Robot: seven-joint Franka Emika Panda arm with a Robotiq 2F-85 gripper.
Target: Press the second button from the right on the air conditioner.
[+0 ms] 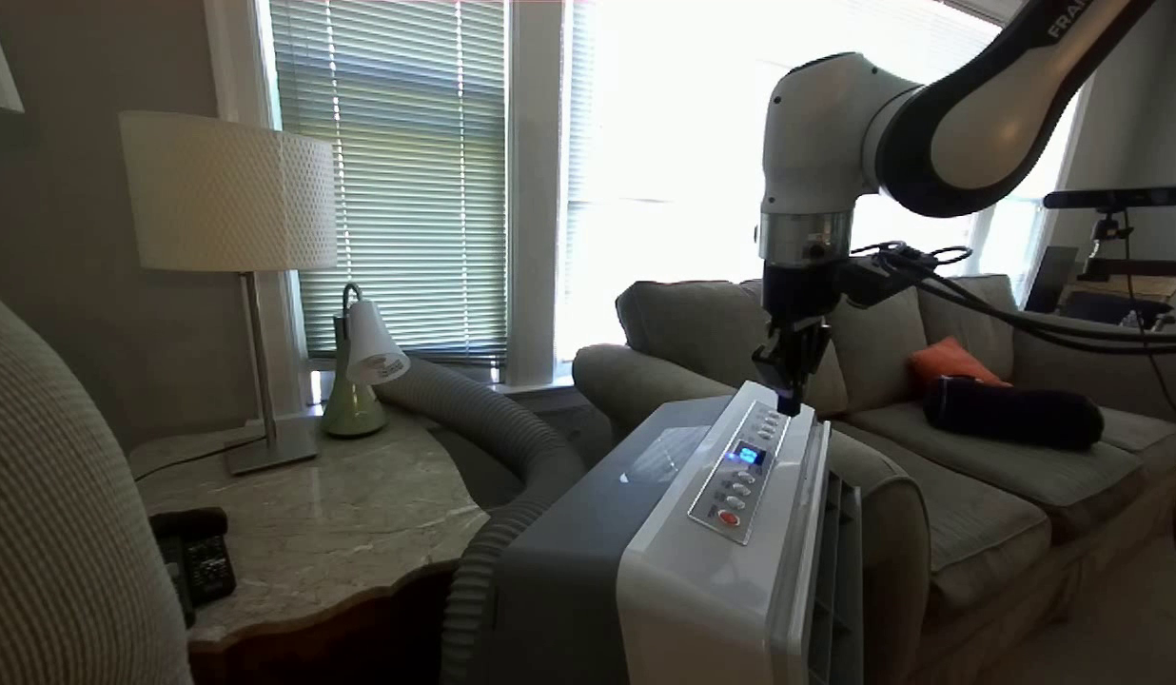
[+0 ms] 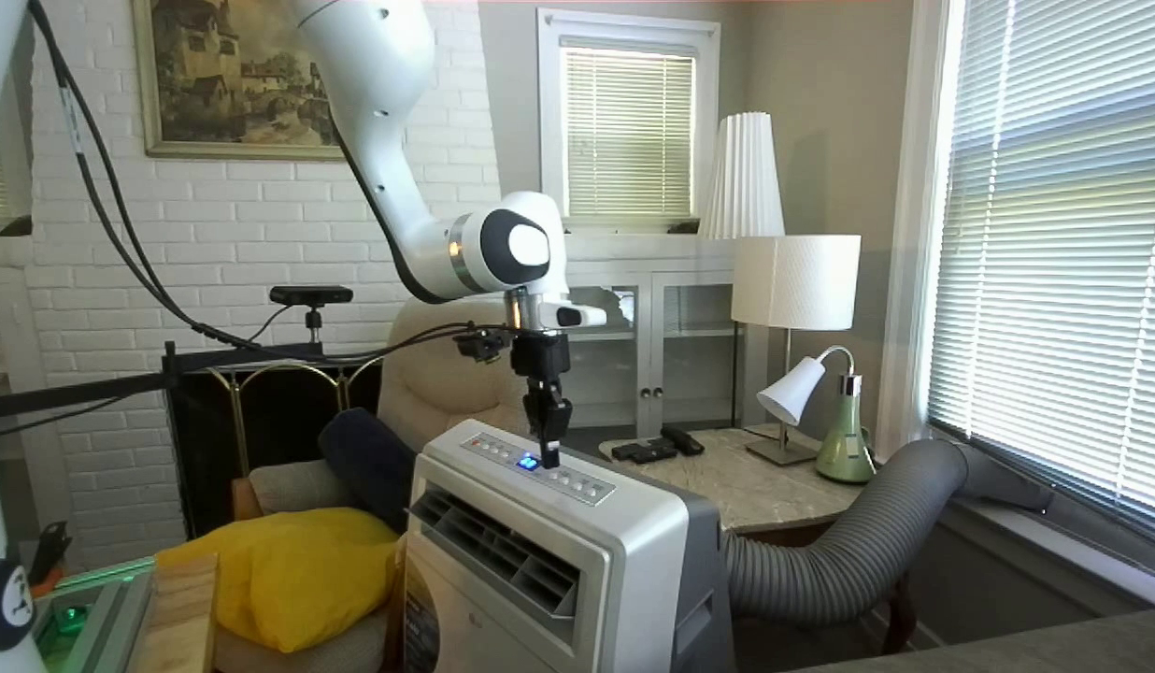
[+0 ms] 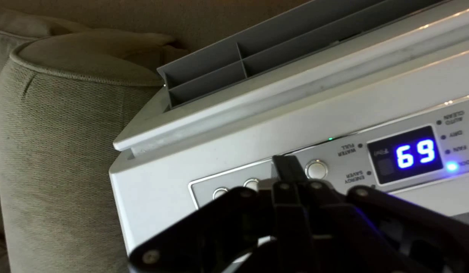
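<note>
An orange cushion (image 1: pixel 953 364) and dark bundle (image 1: pixel 1016 414) lie on the sofa (image 1: pixel 964 495).

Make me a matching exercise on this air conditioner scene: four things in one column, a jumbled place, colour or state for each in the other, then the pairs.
1 gripper
2 air conditioner display
3 hose
4 orange cushion

A on the sofa
B grey, ribbed
C shut, at the control strip
D lit blue

Pairs: 1-C; 2-D; 3-B; 4-A

One air conditioner (image 2: pixel 634 565) stands below the tool (image 2: pixel 549 458). Farther from the tool: three lamps (image 2: pixel 795 280), one hose (image 2: pixel 820 575), one counter (image 1: pixel 360 518), one painting (image 2: pixel 246 84), one orange pillow (image 1: pixel 954 362), one sofa (image 1: pixel 931 485).
</note>
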